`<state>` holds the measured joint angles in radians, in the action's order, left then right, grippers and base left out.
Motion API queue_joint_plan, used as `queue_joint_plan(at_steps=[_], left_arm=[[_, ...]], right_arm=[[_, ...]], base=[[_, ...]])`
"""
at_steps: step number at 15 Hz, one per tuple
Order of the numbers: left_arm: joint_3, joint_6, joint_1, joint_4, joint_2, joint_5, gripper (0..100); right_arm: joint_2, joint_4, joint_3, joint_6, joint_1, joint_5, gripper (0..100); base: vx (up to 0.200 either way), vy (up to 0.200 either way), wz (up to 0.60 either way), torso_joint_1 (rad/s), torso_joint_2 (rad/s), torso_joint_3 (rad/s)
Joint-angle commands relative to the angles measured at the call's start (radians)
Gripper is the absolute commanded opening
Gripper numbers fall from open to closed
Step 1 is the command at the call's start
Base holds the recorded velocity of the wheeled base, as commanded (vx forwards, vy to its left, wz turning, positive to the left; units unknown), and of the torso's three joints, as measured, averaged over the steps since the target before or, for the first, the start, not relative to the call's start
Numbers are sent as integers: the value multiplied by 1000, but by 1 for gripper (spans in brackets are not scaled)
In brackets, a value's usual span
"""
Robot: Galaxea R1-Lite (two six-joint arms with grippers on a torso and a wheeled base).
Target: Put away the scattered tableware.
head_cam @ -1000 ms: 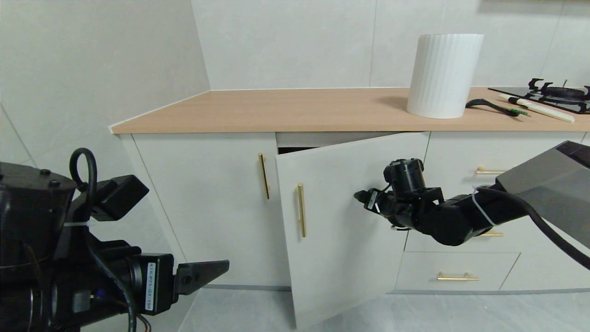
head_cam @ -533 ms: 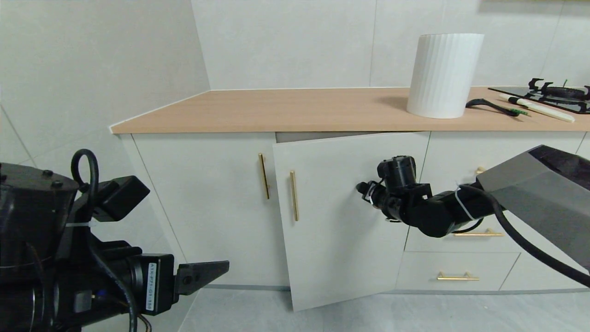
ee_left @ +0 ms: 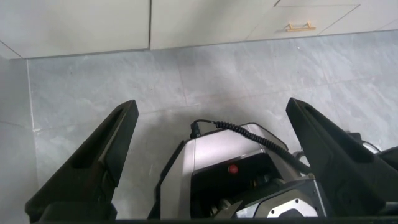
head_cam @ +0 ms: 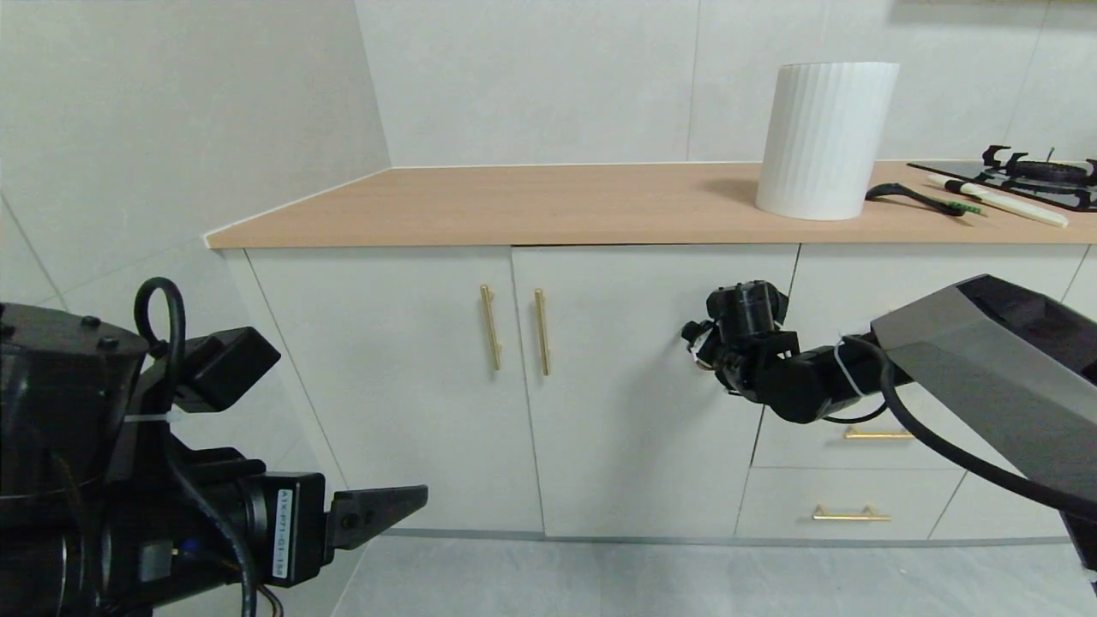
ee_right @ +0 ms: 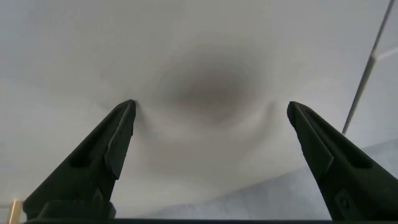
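Evidently the right gripper [head_cam: 692, 339], fingers spread, touched the closed cabinet door [head_cam: 634, 428]; pushing further could strain the arm or dent the panel. The black utensil [head_cam: 908, 195] and white utensil [head_cam: 998, 200] lay on the countertop [head_cam: 514, 206] beside the canister [head_cam: 823, 141]; the left gripper [ee_left: 211, 124] hung low, fingers likewise apart

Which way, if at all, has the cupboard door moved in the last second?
Yes: the cupboard door swung shut, now flush with the left door beside it.

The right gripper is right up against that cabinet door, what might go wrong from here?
The right gripper sits open-fingered against the shut cabinet door; pushing more may scrape it or strain the arm. The black utensil and white utensil lie on the counter, so the door may need reopening.
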<state>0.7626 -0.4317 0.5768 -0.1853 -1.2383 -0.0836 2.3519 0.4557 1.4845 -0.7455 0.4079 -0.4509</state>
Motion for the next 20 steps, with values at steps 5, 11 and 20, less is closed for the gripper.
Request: queue_joint_plan(at_steps=[5, 11, 20], left_arm=[[0, -1, 0, 0, -1, -1, 100], [0, 1, 0, 0, 5, -2, 100], [-78, 169, -29, 1, 246, -70, 100]], right_arm=[[0, -8, 5, 0, -3, 0, 100], [-339, -48, -251, 60, 42, 115, 100], [-1223, -62, -823, 468, 89, 162, 100]], base=[[0, 0, 0, 0, 0, 0], [0, 0, 0, 0, 0, 0], [0, 0, 0, 0, 0, 0]])
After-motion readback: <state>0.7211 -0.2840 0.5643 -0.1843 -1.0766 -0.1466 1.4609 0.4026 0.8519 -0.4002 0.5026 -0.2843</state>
